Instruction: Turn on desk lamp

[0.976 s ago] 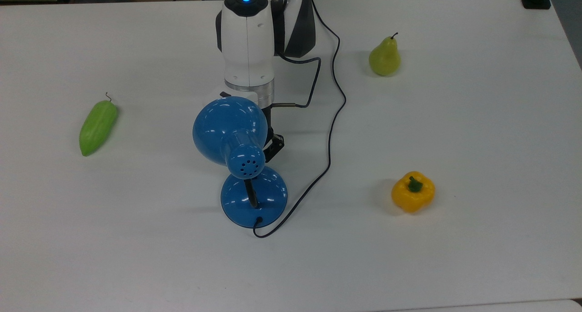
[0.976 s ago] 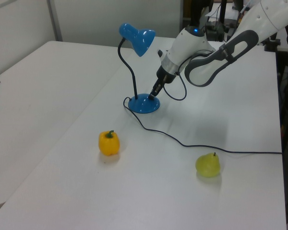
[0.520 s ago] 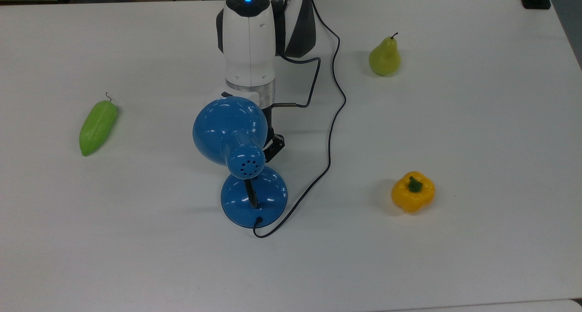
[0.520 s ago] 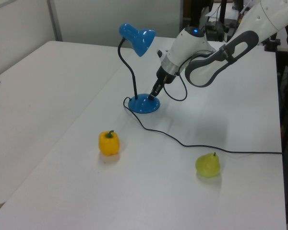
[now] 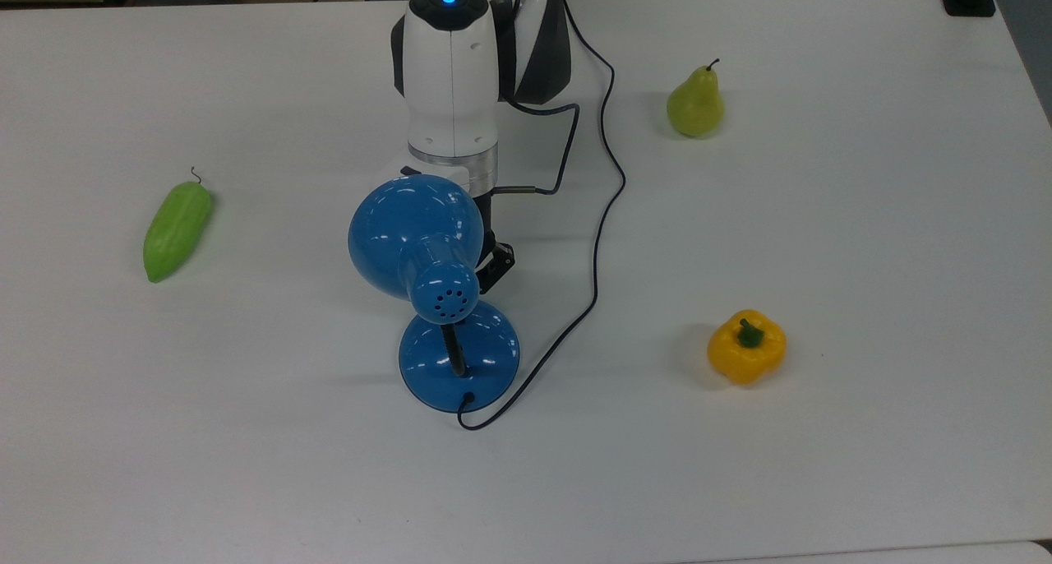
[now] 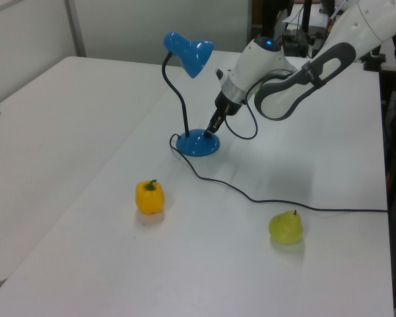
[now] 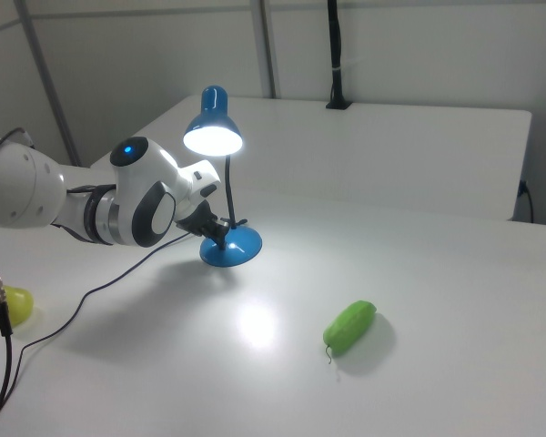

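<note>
Going by the top view, nearest the camera sits the desk lamp, roughly mid-table. Its round blue base is planted flat, the black neck rises out of it, and the dome shade with its vent holes is leaned over toward the far side. In the right view the lamp is seen lit, with a bright patch thrown on the table below the shade.

A thin black cord is plugged in at the near edge of the base and is looped off to the top view's right, then run away toward the far edge. A yellow bell pepper is parked to the top view's right of the base, well apart from it. A green cucumber-like veggie is laid out on the top view's left, also well apart.

Just behind the base, the gripper is angled down with its tip pressed against the base's far rim, as seen in the left view. The fingers are closed, with nothing held between them.

Farther back, a pear is stood upright on the top view's right. The white arm is stretched in from the far edge.
</note>
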Motion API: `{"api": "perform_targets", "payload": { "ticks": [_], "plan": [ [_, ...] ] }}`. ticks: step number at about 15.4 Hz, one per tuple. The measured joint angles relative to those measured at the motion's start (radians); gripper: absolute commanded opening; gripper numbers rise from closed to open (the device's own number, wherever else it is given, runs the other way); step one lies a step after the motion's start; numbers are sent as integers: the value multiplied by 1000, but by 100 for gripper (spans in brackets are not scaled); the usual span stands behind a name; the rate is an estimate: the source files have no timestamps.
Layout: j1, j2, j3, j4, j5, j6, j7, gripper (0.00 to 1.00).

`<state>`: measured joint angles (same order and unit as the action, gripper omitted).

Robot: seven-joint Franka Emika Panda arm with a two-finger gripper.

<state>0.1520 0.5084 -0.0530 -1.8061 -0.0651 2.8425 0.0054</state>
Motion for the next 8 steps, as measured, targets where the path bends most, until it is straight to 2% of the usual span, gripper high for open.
{"api": "perform_targets", "payload": {
  "ticks": [8],
  "plan": [
    [-13, -2, -2, 14, 0, 0, 0, 0]
  ]
}}
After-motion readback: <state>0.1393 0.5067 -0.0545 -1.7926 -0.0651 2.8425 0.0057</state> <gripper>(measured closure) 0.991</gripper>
